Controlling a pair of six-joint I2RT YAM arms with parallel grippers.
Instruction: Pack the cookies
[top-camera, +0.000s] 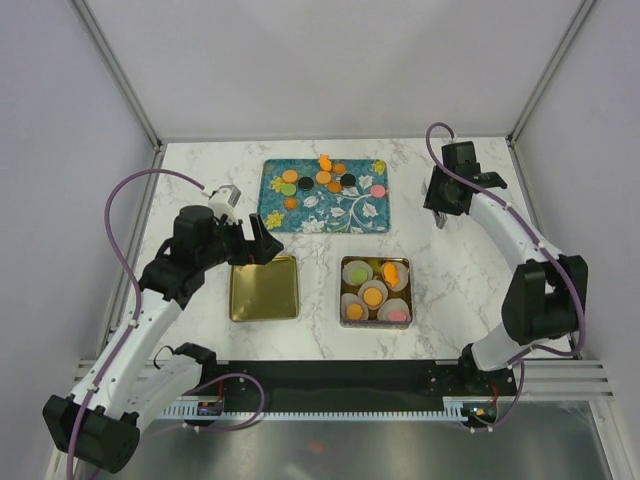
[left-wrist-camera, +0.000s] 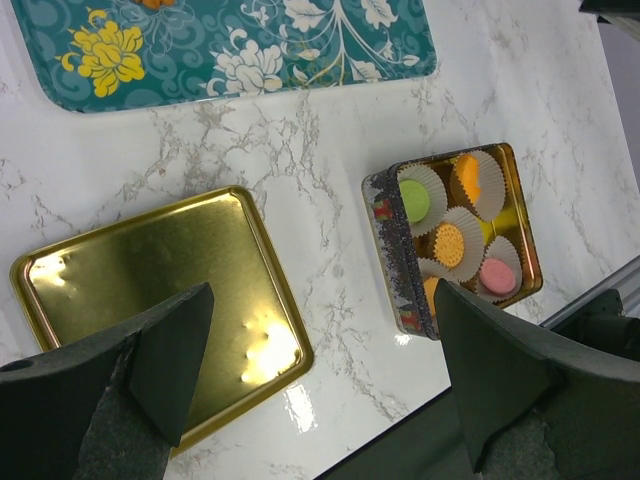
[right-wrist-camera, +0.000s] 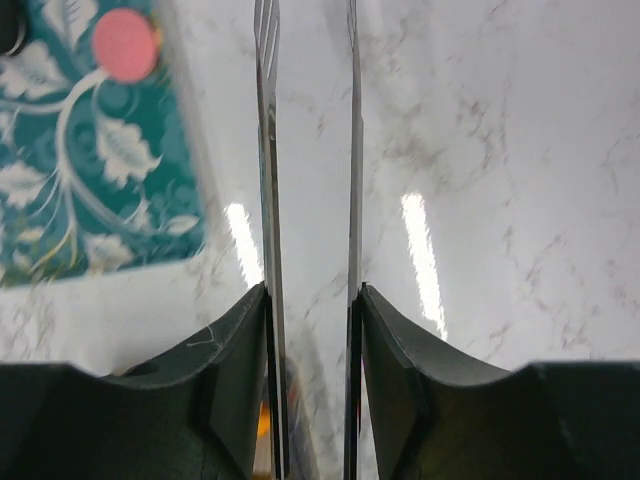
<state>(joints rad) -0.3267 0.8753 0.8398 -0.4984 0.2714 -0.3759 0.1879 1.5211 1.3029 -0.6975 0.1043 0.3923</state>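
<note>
Right pincer (right-wrist-camera: 312, 300) was clamped on thin metal tweezers (right-wrist-camera: 266, 150), blades aimed at bare marble just right of the teal tray (right-wrist-camera: 90, 200). That was probably because the small flat cookies (top-camera: 322, 178) lying loose to its left suit fine tips better than broad fingers. Left pincer (left-wrist-camera: 322, 295) hung wide open and empty over the gold lid (left-wrist-camera: 150, 270), with the tin (left-wrist-camera: 385, 240) to its right holding more cookies in paper cups (left-wrist-camera: 490, 185); it seemed placed to fit the lid later.
</note>
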